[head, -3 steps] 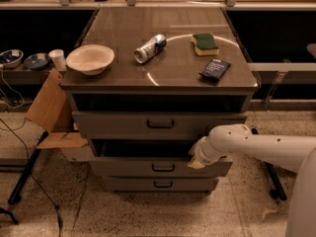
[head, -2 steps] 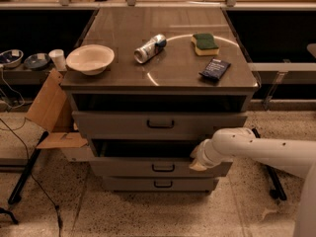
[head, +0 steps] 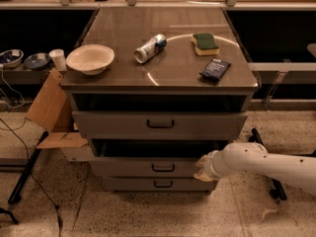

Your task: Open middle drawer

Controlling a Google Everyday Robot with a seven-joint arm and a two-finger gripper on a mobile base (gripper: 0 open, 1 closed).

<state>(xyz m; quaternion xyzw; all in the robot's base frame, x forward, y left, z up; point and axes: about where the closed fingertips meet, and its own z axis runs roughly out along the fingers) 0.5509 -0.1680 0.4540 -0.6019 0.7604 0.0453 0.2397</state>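
The middle drawer (head: 143,167) sits between the top drawer (head: 123,125) and the bottom drawer (head: 128,183) of a grey cabinet. Its small dark handle (head: 163,168) is in the middle of its front. The drawer is out a little way, and a dark gap shows above its front edge.

The end effector (head: 200,171) is at the right end of that front, touching or almost touching it, well to the right of the handle. The end effector is partly spread, not pressed together. The white arm (head: 266,164) comes in low from the right, beside the cabinet's right side.

The top drawer also sticks out, and its front edge hangs over the middle drawer. The bottom drawer sits further back, just under the end effector. Speckled floor (head: 158,214) lies open in front of the drawers.

On the left, a cardboard box (head: 49,110) leans against the cabinet, with one flap near the left end of the middle drawer. A black pole (head: 27,169) slants down to the floor there, and thin cables (head: 47,199) lie near it. On the right, a dark leg (head: 274,189) stands behind the arm.

On the counter (head: 173,75) are a white bowl (head: 91,59) close to the left edge, a can (head: 150,48) lying on its side, a green sponge (head: 205,43) and a dark packet (head: 215,69) close to the right front corner.
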